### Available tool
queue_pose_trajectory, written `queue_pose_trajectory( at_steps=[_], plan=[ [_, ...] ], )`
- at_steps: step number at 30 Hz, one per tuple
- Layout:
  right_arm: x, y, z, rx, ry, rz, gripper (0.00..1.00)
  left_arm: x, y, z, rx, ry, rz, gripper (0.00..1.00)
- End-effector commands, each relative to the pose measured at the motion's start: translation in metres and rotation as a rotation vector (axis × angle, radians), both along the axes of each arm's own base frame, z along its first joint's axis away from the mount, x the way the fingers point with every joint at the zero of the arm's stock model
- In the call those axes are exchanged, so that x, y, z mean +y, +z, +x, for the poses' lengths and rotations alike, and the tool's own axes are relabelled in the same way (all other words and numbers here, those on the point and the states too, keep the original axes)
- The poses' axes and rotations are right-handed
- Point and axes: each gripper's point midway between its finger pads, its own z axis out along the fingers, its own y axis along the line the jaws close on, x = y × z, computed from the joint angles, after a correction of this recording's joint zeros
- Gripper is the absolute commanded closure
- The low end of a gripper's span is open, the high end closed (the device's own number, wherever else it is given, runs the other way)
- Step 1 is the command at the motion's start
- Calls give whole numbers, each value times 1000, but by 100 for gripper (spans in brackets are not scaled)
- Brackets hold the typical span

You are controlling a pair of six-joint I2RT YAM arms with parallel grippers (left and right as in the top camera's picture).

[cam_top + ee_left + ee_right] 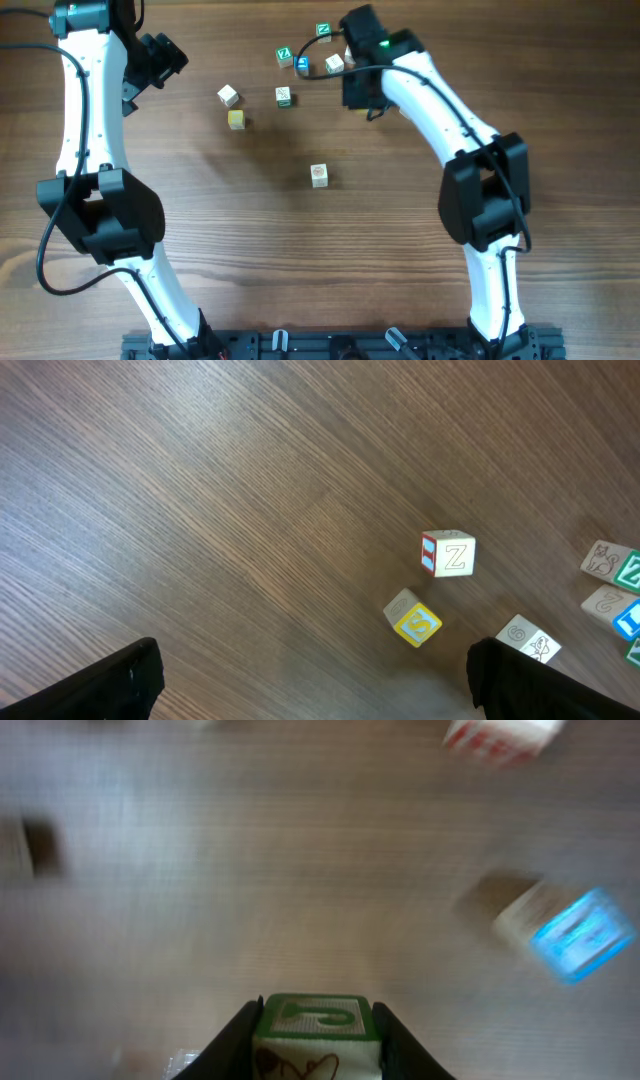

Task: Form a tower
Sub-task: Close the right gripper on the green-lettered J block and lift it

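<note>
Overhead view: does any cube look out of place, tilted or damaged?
Nothing looks damaged or spilled. The loose cubes lie scattered, turned at different angles. A lone block stands apart near the middle; from above I cannot tell if it is a stack. The right fingers grip a green-faced cube.

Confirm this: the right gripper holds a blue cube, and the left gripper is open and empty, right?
Wrong colour. The right gripper holds a green cube, not a blue one, as the right wrist view shows; the blue cube lies loose nearby. The left gripper is open and empty.
</note>
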Motion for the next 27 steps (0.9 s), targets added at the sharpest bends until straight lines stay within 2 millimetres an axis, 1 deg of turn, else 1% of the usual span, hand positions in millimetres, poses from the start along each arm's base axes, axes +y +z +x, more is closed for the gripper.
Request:
queue_pose_trajectory(
  at_steps=[1, 3, 4, 6, 8, 9, 12, 14, 16, 17, 19, 20, 21, 22, 23, 25, 26, 27],
  plan=[
    [23, -7, -24, 53, 66, -10, 71, 1, 4, 1, -11, -4, 5, 0],
    [34, -13, -30, 60, 92, -13, 71, 1, 4, 1, -11, -4, 5, 0],
    [39, -19, -32, 68, 101, -18, 71, 1, 4, 1, -11, -4, 5, 0],
    [44, -26, -32, 70, 110, -20, 71, 1, 4, 1, -11, -4, 5, 0],
    [43, -34, -33, 82, 109, -27, 71, 1, 4, 1, -11, -4, 5, 0],
    [43, -39, -33, 91, 109, -31, 68, 1, 4, 1, -11, -4, 5, 0],
    [41, -55, -37, 125, 110, -50, 66, 1, 4, 1, -11, -4, 5, 0],
    [40, -60, -38, 134, 109, -56, 65, 1, 4, 1, -11, -4, 5, 0],
    [40, -61, -38, 134, 109, -56, 61, 1, 4, 1, -11, -4, 5, 0],
    [41, -61, -38, 134, 109, -56, 57, 1, 4, 1, -11, -4, 5, 0],
    [40, -61, -38, 135, 110, -56, 41, 1, 4, 1, -11, -4, 5, 0],
    [40, -61, -38, 136, 110, -57, 37, 1, 4, 1, -11, -4, 5, 0],
    [40, -61, -39, 139, 110, -57, 36, 1, 4, 1, -11, -4, 5, 0],
    [40, -61, -40, 142, 110, -59, 28, 1, 4, 1, -11, -4, 5, 0],
    [40, -61, -40, 142, 111, -59, 0, 1, 4, 1, -11, -4, 5, 0],
    [41, -61, -40, 147, 124, -52, 0, 1, 4, 1, -11, -4, 5, 0],
    [41, -61, -41, 152, 138, -48, 7, 1, 4, 1, -11, -4, 5, 0],
    [40, -61, -43, 160, 134, -52, 26, 1, 4, 1, -11, -4, 5, 0]
  ],
)
